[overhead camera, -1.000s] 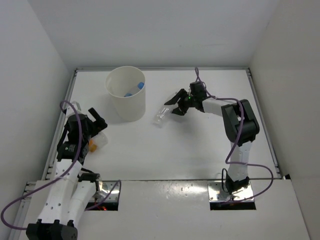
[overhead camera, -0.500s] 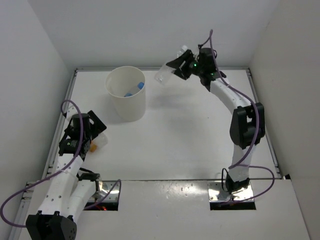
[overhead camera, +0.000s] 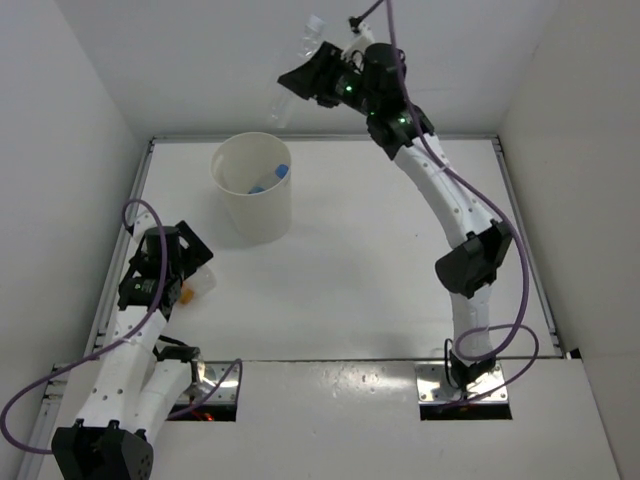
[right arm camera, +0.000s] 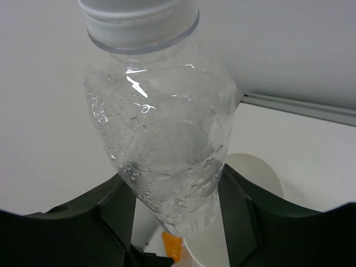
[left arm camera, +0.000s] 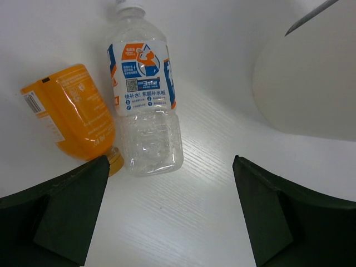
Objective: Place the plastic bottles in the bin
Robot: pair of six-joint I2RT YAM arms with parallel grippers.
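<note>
My right gripper (overhead camera: pixel 302 83) is shut on the plain clear bottle (overhead camera: pixel 297 64), held high in the air above and behind the white bin (overhead camera: pixel 252 187). In the right wrist view the clear bottle (right arm camera: pixel 161 128) fills the space between the fingers, cap up. The blue-capped bottle (overhead camera: pixel 270 180) lies inside the bin. My left gripper (overhead camera: pixel 190 262) is open, low at the left edge of the table. In the left wrist view the orange bottle (left arm camera: pixel 72 111) and the clear bottle with the white-blue-red label (left arm camera: pixel 142 94) lie side by side just ahead of the open fingers.
White walls close in the table on the left, back and right. The bin's wall (left arm camera: pixel 311 78) shows at the upper right of the left wrist view.
My right arm has lifted the clear bottle off the table and swung it up and to the left, toward the space over the bin. The left arm has barely moved.
</note>
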